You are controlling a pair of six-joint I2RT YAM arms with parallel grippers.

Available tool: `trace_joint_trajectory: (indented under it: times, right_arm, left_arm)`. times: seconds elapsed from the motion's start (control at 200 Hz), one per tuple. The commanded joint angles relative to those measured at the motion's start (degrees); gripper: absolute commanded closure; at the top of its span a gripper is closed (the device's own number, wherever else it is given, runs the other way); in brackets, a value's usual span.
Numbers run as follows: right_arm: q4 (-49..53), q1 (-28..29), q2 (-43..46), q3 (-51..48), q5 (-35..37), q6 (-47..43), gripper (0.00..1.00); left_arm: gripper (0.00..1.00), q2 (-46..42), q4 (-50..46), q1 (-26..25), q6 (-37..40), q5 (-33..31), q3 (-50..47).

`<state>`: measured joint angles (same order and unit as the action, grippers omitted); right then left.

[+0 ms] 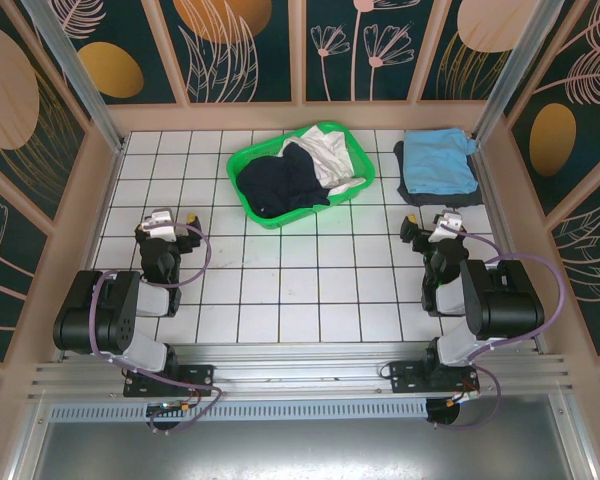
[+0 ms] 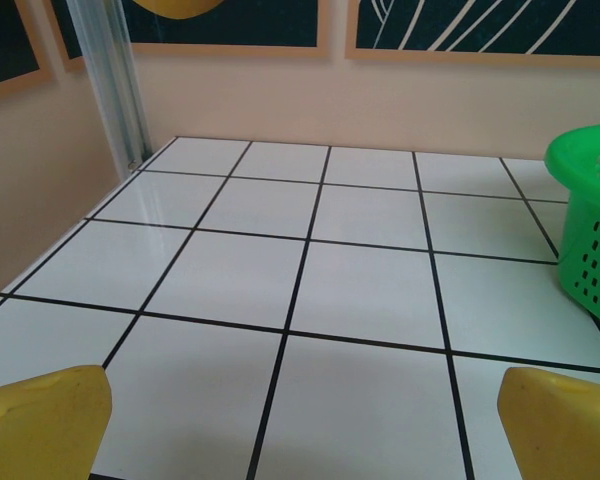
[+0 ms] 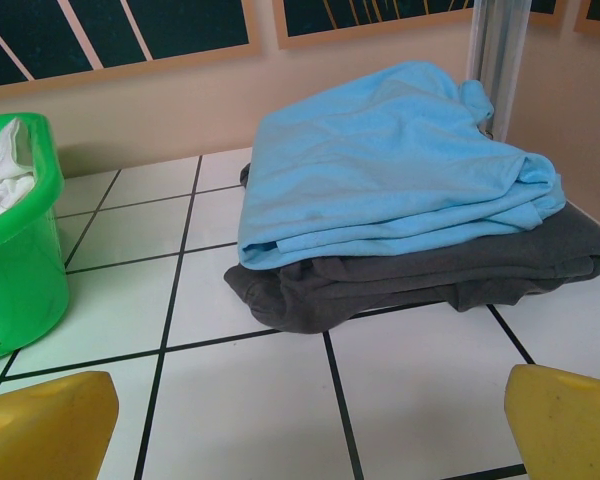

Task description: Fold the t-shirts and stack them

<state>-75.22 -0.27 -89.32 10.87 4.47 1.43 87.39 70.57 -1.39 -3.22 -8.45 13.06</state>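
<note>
The light blue t-shirt [image 3: 390, 160] lies folded atop a dark grey shirt [image 3: 430, 275], right of the basket [image 3: 20, 280], forming the stack. The navy t-shirt [image 1: 280, 185] and white t-shirt [image 1: 327, 160] sit bunched inside the basket, apparently unfolded. The left claw [image 1: 162, 222] and right claw [image 1: 442, 226], nearward of the basket, are released and empty.

White tiled table [image 1: 300, 280], green basket [image 3: 20, 270], shirt stack [image 1: 438, 165]

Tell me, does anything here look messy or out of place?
Nothing is spilled or damaged. The navy shirt and white shirt lie crumpled in the green basket, unfolded. At far right, the light blue shirt sits loosely on the dark grey shirt, which pokes out beneath.
</note>
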Motion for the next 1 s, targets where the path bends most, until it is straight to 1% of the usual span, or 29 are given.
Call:
trace_joint_trajectory:
  times: [0.0,0.17,0.21,0.265,0.32,0.385,0.425,0.46,0.49,0.525,0.54,0.555,0.585,0.626,0.651,0.696,0.726,0.756,0.791,0.826,0.851,0.881,0.941,0.996]
  right_arm:
    - [-2.73,0.44,-0.21,0.51,0.64,-1.16,0.01]
    - [-2.59,0.3,-0.21,0.57,0.41,-1.08,0.01]
    - [-2.32,0.2,-0.21,0.8,-0.01,-0.99,0.01]
    - [-2.1,0.01,-0.1,0.82,-1.46,-1.1,0.01]
    - [-2.7,-0.08,-0.06,0.47,-5.05,-2.47,0.01]
    - [-4.26,0.13,0.48,-0.31,-3.91,-2.34,0.01]
    - [-2.11,0.6,3.27,-0.23,-0.6,-1.81,0.01]
    - [3.2,1.0,6.85,0.88,0.71,-1.88,0.01]
    - [9.64,1.55,10.27,3.02,0.73,-2.59,0.01]
    - [16.92,2.79,14.08,5.73,0.58,-2.98,0.01]
    - [19.56,3.27,15.54,6.97,0.62,-2.17,0.01]
    - [21.45,3.53,16.93,7.92,0.47,-0.87,0.01]
    - [24.2,3.72,19.39,9.36,-1.3,2.73,0.01]
    - [27.4,3.66,22.54,10.54,-3.29,9.56,0.01]
    - [30.67,3.54,24.58,11.06,-2.79,15.73,0.01]
    - [40.41,2.29,28.67,12.32,-1.98,25.41,0.01]
    - [43.42,1.16,30.8,11.61,-3.96,28.42,0.01]
    - [40.5,-0.4,32.76,9.09,-11.1,27.23,0.01]
    - [36.58,-1.88,34.66,6.34,-18.76,26.66,0.01]
    - [36.95,-2.69,36.36,5.38,-22.53,27.28,0.01]
    - [39.6,-2.55,37.31,5.79,-23.07,27.22,0.01]
    - [43.79,-1.84,38.09,6.78,-22.87,26.35,0.01]
    - [51.7,-0.26,38.56,8.73,-20.62,23.4,0.01]
    - [59.2,-0.65,38.48,11.0,-19.49,19.9,0.01]
  left_arm:
    - [0.01,-0.72,3.26,0.33,0.14,2.03,-0.25]
    - [0.01,-0.73,3.34,0.33,0.07,1.93,-0.29]
    - [0.01,-1.25,2.68,0.31,-0.32,1.01,-0.05]
    - [0.01,-5.04,-4.07,0.08,-0.4,-0.15,1.82]
    - [0.01,-11.8,-19.11,-0.62,-2.73,-2.04,5.98]
    - [0.01,-19.48,-30.59,-0.59,-9.35,-1.95,10.68]
    - [0.01,-23.89,-35.04,-0.64,-14.48,-0.95,12.27]
    - [0.01,-27.32,-39.91,-0.63,-21.45,-2.11,13.7]
    - [0.01,-30.13,-44.67,-0.61,-29.79,-4.17,14.88]
    - [0.01,-32.83,-52.57,-0.63,-39.58,-6.71,16.52]
    - [0.01,-33.74,-55.85,-0.61,-42.56,-7.26,17.21]
    - [0.01,-34.68,-57.64,-0.63,-43.8,-7.44,17.6]
    - [0.01,-36.02,-58.68,-0.56,-45.78,-6.29,17.63]
    - [0.01,-36.7,-57.59,-0.61,-47.54,0.08,17.11]
    - [0.01,-36.42,-55.95,-0.62,-47.78,5.2,17.09]
    - [0.01,-35.1,-50.14,-1.24,-46.98,14.35,16.39]
    - [0.01,-34.15,-47.24,-2.94,-45.35,17.39,16.51]
    - [0.01,-33.44,-47.84,-5.64,-42.84,16.54,17.58]
    - [0.01,-32.73,-51.11,-9.62,-38.71,12.85,19.82]
    - [0.01,-31.7,-54.72,-14.06,-34.72,8.62,22.18]
    - [0.01,-30.79,-56.47,-16.81,-32.32,6.62,23.66]
    - [0.01,-29.28,-57.84,-19.22,-29.9,6.3,25.17]
    - [0.01,-25.38,-59.05,-21.99,-26.73,9.35,28.28]
    - [0.01,-21.14,-61.69,-24.26,-24.14,10.71,32.01]
